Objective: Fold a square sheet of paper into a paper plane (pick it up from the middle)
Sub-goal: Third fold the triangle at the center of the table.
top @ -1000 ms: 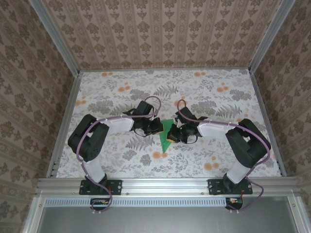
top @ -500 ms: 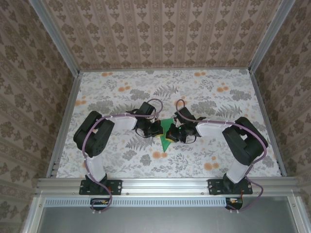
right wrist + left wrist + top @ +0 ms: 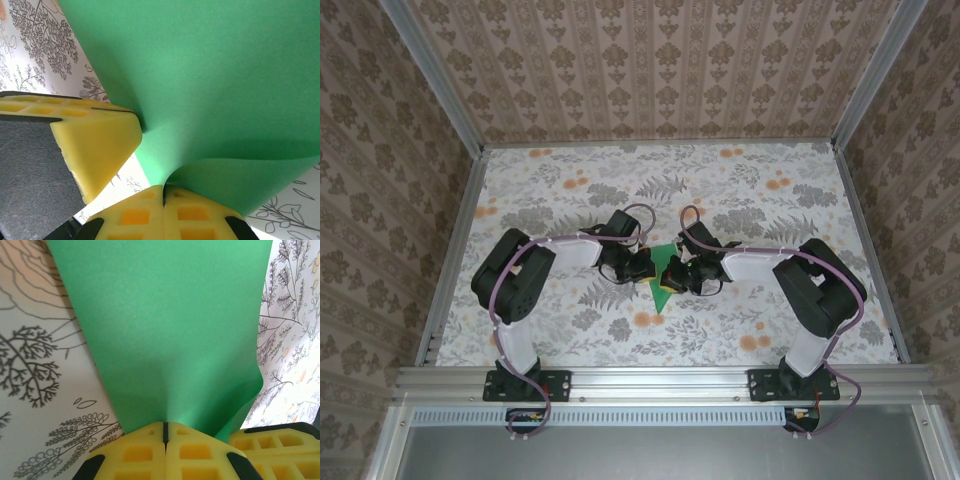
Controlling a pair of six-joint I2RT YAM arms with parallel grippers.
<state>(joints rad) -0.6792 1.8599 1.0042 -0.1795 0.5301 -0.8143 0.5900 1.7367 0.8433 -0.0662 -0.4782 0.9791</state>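
The bright green sheet of paper (image 3: pixel 662 277) hangs between both grippers near the table's middle, its narrow tip pointing toward the near edge. My left gripper (image 3: pixel 643 266) is shut on the paper's left edge; in the left wrist view the paper (image 3: pixel 165 330) rises from between the closed yellow fingertips (image 3: pixel 135 452). My right gripper (image 3: pixel 682 276) is shut on the right side, and in the right wrist view a flap of the paper (image 3: pixel 210 90) curls over at that gripper (image 3: pixel 163 189). The two grippers stand almost touching.
A floral grey-and-orange cloth (image 3: pixel 570 190) covers the table. Patterned walls and aluminium rails (image 3: pixel 455 250) enclose it on three sides. The left gripper's yellow finger (image 3: pixel 95 140) sits close beside the right one's; the right gripper's finger (image 3: pixel 280 440) shows at the lower right of the left wrist view.
The left arm's elbow has swung right and both grippers have drawn a little closer together, the green paper still pinched between them. Little has moved in the last half second.
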